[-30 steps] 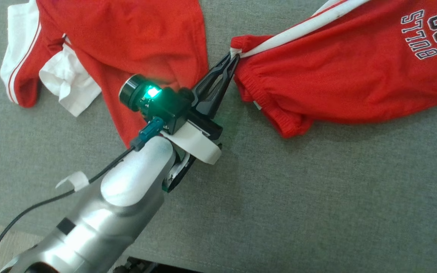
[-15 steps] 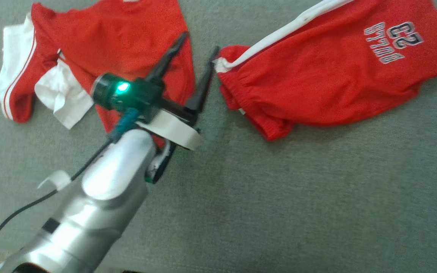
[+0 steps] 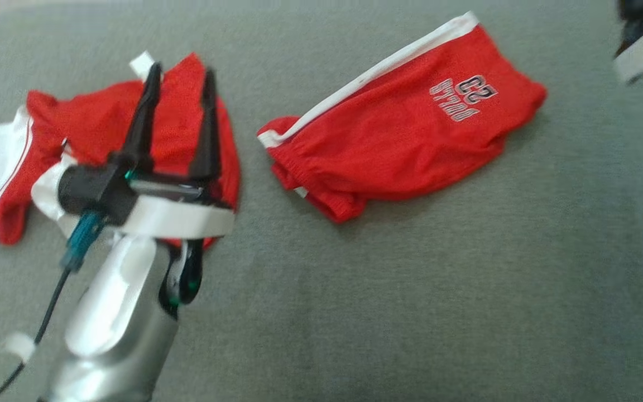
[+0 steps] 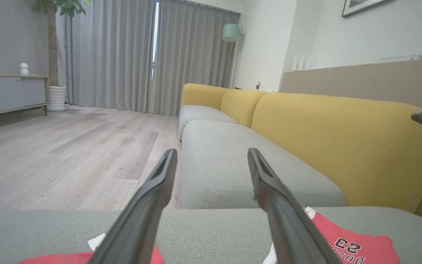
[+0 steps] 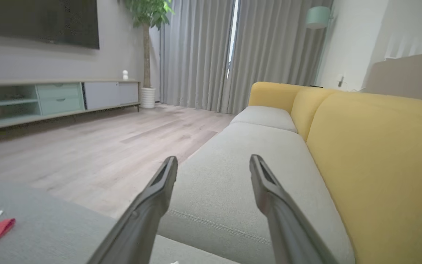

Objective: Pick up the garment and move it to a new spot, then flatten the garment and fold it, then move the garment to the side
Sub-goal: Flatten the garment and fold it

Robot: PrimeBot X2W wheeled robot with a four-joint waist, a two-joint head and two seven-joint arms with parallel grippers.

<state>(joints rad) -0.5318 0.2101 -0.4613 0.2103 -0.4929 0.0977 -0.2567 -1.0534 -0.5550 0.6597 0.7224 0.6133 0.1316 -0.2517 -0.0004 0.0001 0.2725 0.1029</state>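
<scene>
Fingers spread and empty, the left gripper [image 3: 182, 71] hovers over a red-and-white jersey [image 3: 92, 125], the right gripper [image 5: 214, 159] likewise open, as the red shorts [image 3: 399, 145] lie mid grey cushion [image 3: 411, 307], seemingly folded and needing a fresh waistband grasp to move aside.

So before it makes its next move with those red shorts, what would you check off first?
1. Left gripper empty: ok, fingers apart with nothing between them.
2. Right gripper empty: ok, its wrist view shows the fingers apart and bare.
3. Red shorts resting on the grey cushion, no gripper touching them: ok.
4. Shorts apart from the red and white jersey: ok, a strip of grey shows between them.
5. Shorts folded tidily: cannot tell; the waistband end looks bunched and the head view is blurred.
6. Bare cushion to slide them onto: ok, on the side nearer the robot.
</scene>
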